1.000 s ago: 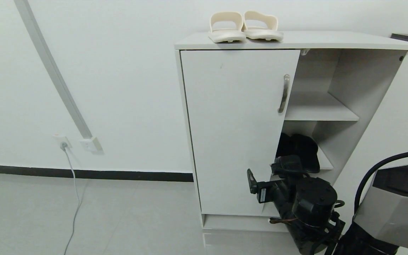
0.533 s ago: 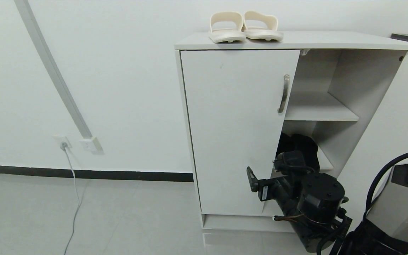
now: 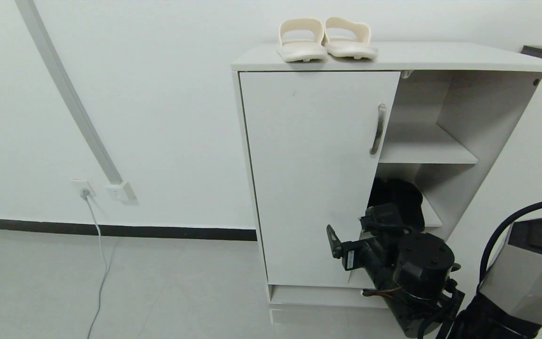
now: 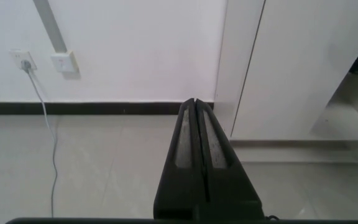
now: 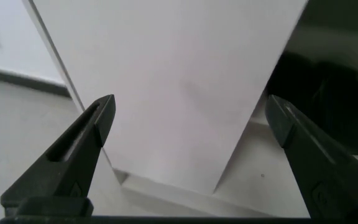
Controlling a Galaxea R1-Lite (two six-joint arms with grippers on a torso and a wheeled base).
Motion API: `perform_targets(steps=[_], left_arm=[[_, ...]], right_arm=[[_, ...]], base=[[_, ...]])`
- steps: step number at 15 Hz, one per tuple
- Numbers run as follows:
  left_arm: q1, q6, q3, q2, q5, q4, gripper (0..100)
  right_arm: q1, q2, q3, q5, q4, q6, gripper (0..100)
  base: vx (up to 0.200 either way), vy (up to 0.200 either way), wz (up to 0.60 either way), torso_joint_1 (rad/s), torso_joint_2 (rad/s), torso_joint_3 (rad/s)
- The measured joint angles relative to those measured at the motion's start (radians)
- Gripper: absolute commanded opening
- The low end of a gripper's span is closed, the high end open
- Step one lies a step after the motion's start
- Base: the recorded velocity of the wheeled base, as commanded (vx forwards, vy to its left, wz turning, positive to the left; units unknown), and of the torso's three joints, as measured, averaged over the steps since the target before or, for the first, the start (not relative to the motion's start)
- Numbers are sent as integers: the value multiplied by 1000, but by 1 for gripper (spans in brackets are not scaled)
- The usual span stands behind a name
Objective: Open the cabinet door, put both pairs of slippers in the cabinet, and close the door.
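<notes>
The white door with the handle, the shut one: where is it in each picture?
Head view: the closed door covers the left half of the cabinet, under the cream slippers.
Left wrist view: the door stands beyond the shut left gripper.
Right wrist view: the door is close up, between the open right gripper's fingers.
Shared landmark: the black skirting stripe running up to the cabinet.

Cabinet [image 3: 440, 54]: white board with a smooth, matt laminate finish; left door [image 3: 308, 179] alike. Door handle [image 3: 378, 129]: metal, satin sheen. Cream slippers [image 3: 301, 44] on top: smooth moulded plastic or foam, matt. Black slippers [image 3: 400, 197] inside: matt. Floor [image 3: 158, 292]: grey tile, slightly glossy.
</notes>
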Motion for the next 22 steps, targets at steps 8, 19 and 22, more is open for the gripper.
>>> perform_targets(steps=[8,19,22], left_arm=[[-1,0,0,0,-1,-1,0],[-1,6,0,1,0,0,0],[-1,0,0,1,0,0,0]], right_arm=[[1,1,1,1,-3,1,100],[0,5,26,2,-8,1,100],[1,5,36,2,-17,1,100]], base=[[0,0,0,90,-456,-350],[0,0,0,175,-493,-319],[0,0,0,219,-535,-320]])
